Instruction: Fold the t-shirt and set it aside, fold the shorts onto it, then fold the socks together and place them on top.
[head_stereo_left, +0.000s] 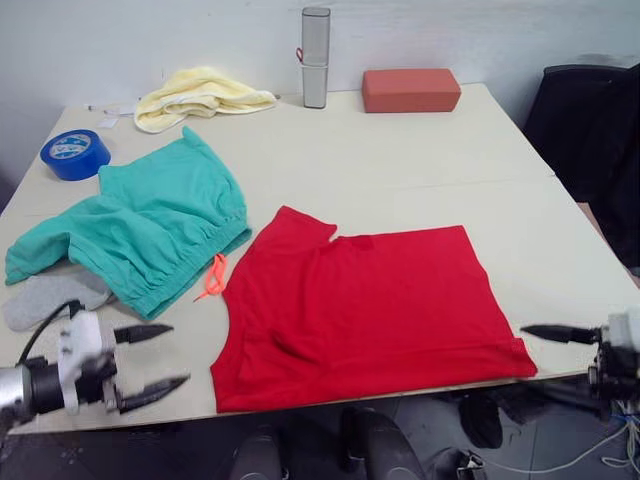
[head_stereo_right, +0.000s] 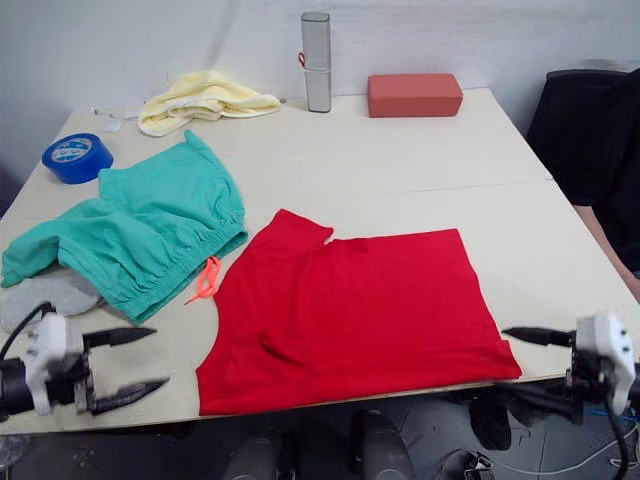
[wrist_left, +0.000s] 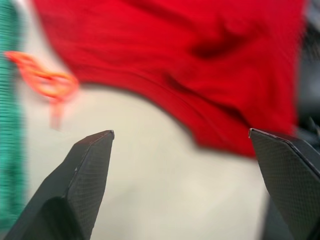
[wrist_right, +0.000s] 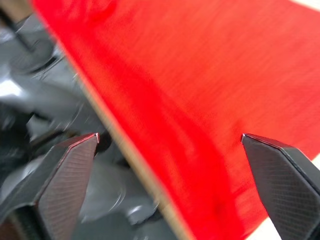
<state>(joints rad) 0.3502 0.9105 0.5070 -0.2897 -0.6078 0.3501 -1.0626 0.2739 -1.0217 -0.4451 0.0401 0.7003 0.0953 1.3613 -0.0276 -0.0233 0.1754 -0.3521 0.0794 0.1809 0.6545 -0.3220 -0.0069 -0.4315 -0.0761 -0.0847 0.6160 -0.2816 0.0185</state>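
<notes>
The red t-shirt (head_stereo_left: 370, 310) lies flat at the table's front edge, its collar towards the left. Left of it, the teal shorts (head_stereo_left: 150, 235) lie rumpled, with the orange drawstring (head_stereo_left: 213, 277) trailing towards the shirt. A grey sock (head_stereo_left: 45, 300) pokes out from under the shorts at the far left. My left gripper (head_stereo_left: 178, 353) is open and empty just left of the shirt's near left corner. My right gripper (head_stereo_right: 535, 368) hovers open at the table edge beside the shirt's near right corner. In the right wrist view the t-shirt (wrist_right: 210, 90) lies just ahead of the fingers.
At the back of the table are a pale yellow cloth (head_stereo_left: 200, 95), a blue tape roll (head_stereo_left: 76, 154), an upright silver case (head_stereo_left: 316, 57) and a reddish block (head_stereo_left: 411, 90). A black chair (head_stereo_left: 600, 150) stands off the right side. The cream table (head_stereo_left: 400, 170) is bare behind the shirt.
</notes>
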